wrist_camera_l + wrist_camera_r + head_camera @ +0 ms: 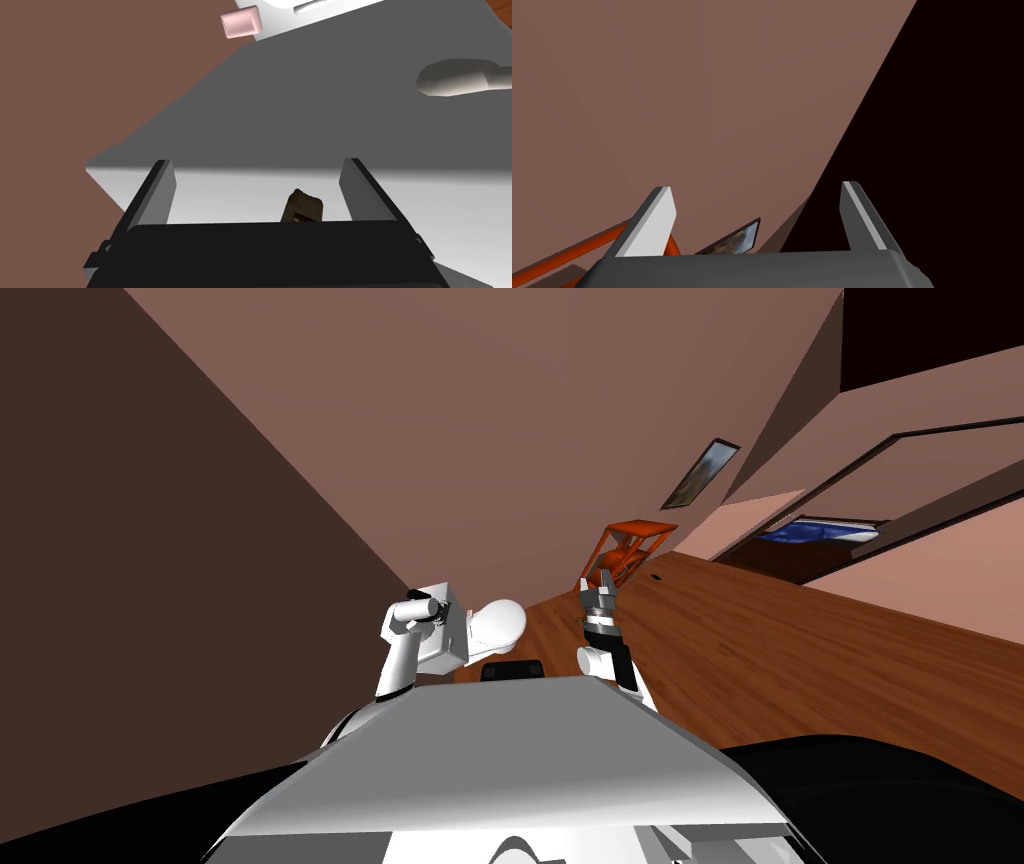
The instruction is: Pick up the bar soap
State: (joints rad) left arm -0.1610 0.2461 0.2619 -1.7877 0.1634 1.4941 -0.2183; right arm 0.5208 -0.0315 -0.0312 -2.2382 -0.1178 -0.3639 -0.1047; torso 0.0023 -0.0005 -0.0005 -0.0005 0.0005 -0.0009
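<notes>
Head view, toilet: we see a white toilet [500, 623] standing against the brown wall [500, 408]. Its boxy tank [455, 638] is on the wall side.
Head view, left arm: our left arm [398, 658] rises beside the chest, and its hand end sits right at the tank.
Head view, right gripper: the right gripper [596, 581] is held up over the wooden floor [800, 658], well apart from the toilet. It points toward an orange rack [632, 546].
Head view, room: a framed picture [712, 471] hangs on the wall above the rack. An open doorway [815, 538] farther off has something blue in it.
Left wrist view, left gripper: the left gripper [257, 161] has its two fingers standing apart and clamps nothing. Between them, just above the gripper's dark body, sits a small dark brown block [302, 207]; we cannot tell what it is.
Left wrist view, tank: a brightly lit white face lies between our fingers, with a shaded grey face beyond it. A pale flush lever [452, 77] sticks out over the grey face.
Left wrist view, bar soap: the bar soap [241, 21] is a pale pink block with rounded corners. It lies on the white surface past the grey face, at the edge next to the brown wall. It is well apart from our fingertips.
Right wrist view, right gripper: its fingers are spread wide, with nothing held between them.
</notes>
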